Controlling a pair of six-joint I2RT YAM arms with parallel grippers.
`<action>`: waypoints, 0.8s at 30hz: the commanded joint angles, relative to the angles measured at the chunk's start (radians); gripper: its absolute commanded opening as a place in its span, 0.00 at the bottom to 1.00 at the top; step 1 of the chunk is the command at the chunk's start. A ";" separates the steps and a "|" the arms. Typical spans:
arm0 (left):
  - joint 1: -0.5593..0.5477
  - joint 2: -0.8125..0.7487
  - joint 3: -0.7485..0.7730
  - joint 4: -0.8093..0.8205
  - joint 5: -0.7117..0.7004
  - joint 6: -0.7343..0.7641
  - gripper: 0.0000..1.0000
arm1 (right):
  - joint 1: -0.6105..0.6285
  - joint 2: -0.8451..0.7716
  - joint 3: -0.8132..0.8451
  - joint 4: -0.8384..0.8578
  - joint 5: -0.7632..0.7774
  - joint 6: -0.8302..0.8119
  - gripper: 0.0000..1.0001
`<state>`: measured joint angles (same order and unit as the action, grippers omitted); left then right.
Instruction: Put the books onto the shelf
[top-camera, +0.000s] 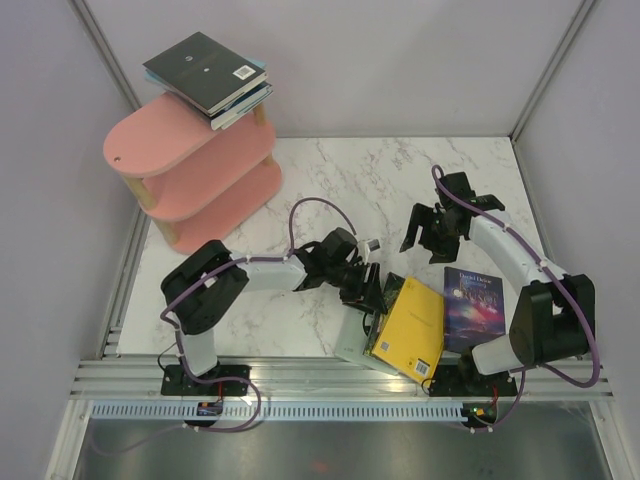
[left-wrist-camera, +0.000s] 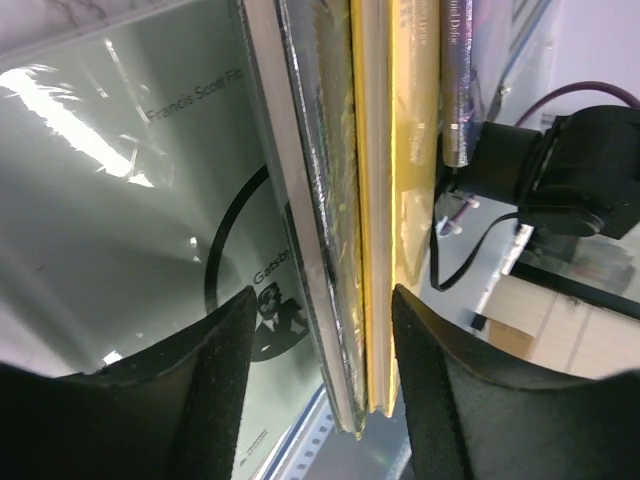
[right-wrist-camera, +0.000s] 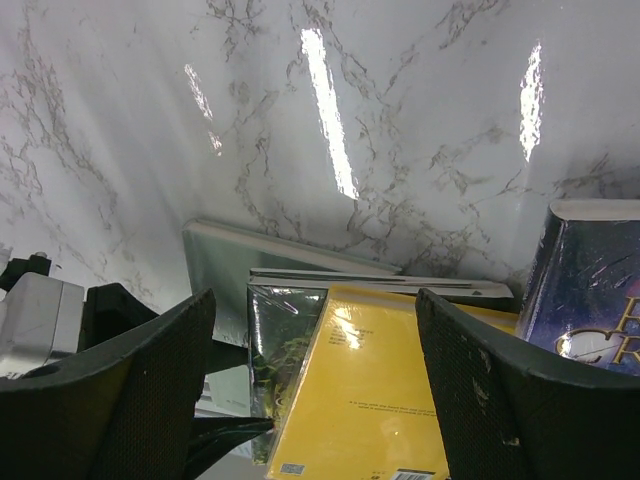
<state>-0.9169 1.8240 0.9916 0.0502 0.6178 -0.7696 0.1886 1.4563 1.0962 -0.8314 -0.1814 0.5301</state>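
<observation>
Several thin paperbacks are stacked on the top board of the pink three-tier oval shelf at far left. Near the front of the white marble table, the left gripper is set astride the edges of a shiny dark book and a yellow paperback, its fingers parted, one pad clear of them. The right gripper is held spread wide above the marble, beside a flat purple galaxy paperback.

The grey-green book shows "Francis Scott Fit…" across its cover, and "Gatsb…" beside a black ring. The purple galaxy book carries an author line, perhaps "Daniel De…", too small to confirm.
</observation>
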 joint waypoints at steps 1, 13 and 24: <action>-0.005 0.029 -0.002 0.137 0.088 -0.065 0.58 | 0.000 0.012 0.033 -0.003 0.003 0.011 0.84; -0.005 0.095 -0.004 0.214 0.178 -0.103 0.10 | 0.000 0.035 0.028 0.012 -0.009 0.033 0.84; 0.133 -0.115 -0.126 0.157 0.163 -0.114 0.02 | 0.000 0.044 0.056 0.037 -0.026 0.057 0.84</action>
<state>-0.8574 1.8374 0.9020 0.2260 0.7681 -0.9001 0.1886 1.4910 1.1023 -0.8211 -0.1917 0.5659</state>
